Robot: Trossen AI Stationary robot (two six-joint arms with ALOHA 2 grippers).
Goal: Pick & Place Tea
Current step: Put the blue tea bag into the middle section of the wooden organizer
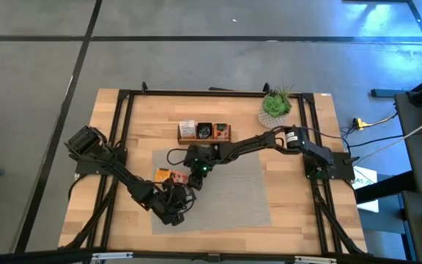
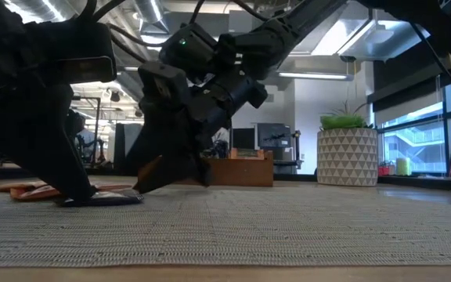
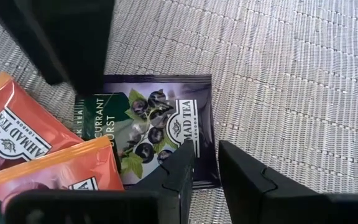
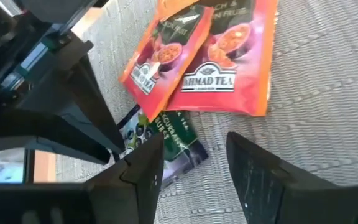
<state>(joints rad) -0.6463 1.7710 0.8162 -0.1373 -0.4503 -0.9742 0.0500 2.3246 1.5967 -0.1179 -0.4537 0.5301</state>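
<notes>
A black tea sachet (image 3: 154, 124) lies flat on the grey mat beside two orange sachets (image 3: 23, 137), which also show in the right wrist view (image 4: 219, 56). My left gripper (image 3: 207, 177) points down at the black sachet's edge, its fingers drawn close together. My right gripper (image 4: 194, 174) is open just above the same sachet (image 4: 166, 134), on the side away from my left gripper. In the high view both grippers meet at the mat's left part: my left gripper (image 1: 182, 192) and my right gripper (image 1: 196, 174). More sachets sit in the wooden tray (image 1: 204, 132). My left gripper comes from above, its two fingers standing close together at one edge of the black sachet near a corner (image 3: 205, 168). One finger (image 3: 179, 174) is over the sachet and the other just past its edge. The sachet lies flat on the mat. My right gripper has one finger (image 3: 73, 43) over the sachet's opposite corner; whether it touches, I cannot tell.
The wooden three-compartment tray (image 2: 241, 168) stands at the mat's far edge. A potted plant (image 1: 275, 106) stands at the table's far right. The grey mat (image 1: 240, 205) has free room toward the right and near side. The two arms are close together over the sachets.
</notes>
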